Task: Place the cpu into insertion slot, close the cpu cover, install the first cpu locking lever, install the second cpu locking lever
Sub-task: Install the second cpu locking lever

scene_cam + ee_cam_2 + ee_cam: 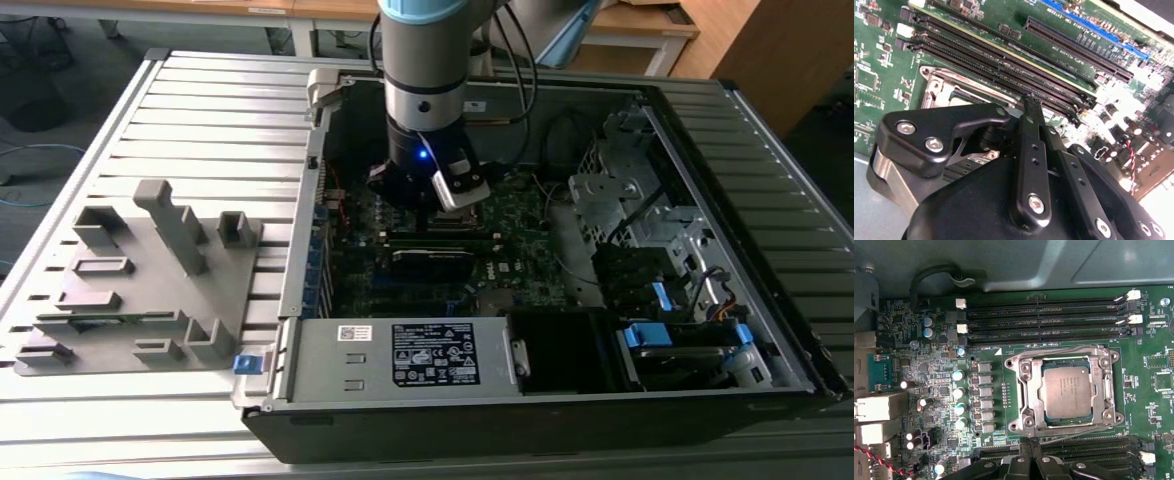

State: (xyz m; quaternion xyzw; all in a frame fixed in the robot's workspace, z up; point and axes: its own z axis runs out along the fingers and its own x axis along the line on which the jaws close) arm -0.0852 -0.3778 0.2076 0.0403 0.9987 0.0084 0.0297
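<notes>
Gripper: nearest the lens in both wrist views we see the black metal gripper linkage (1030, 107); its thin fingertips (1031, 102) lie pressed together, narrow, with nothing between them, above the board beside the socket.
CPU: we find the flat square chip with a dull silver-grey metal top (1066, 391) seated in the insertion slot, the square dark socket with a shiny metal rim (1021, 390), in the first wrist view.
Cover: we judge the thin silver frame plate (1101, 385) to lie down around the chip, its cut-out showing the chip top.
Levers: thin wire levers (1074, 427) run along the socket edges; we cannot tell whether either is latched.
Progress: placement done; cover apparently closed; lever steps unconfirmed.
Surroundings: long black memory slots (1044, 320) flank the socket on the dark green motherboard (929, 390).
Writing: faint print marks the chip top; a white label (434, 355) sits on the computer case (787, 300). We do not transcribe either.
</notes>
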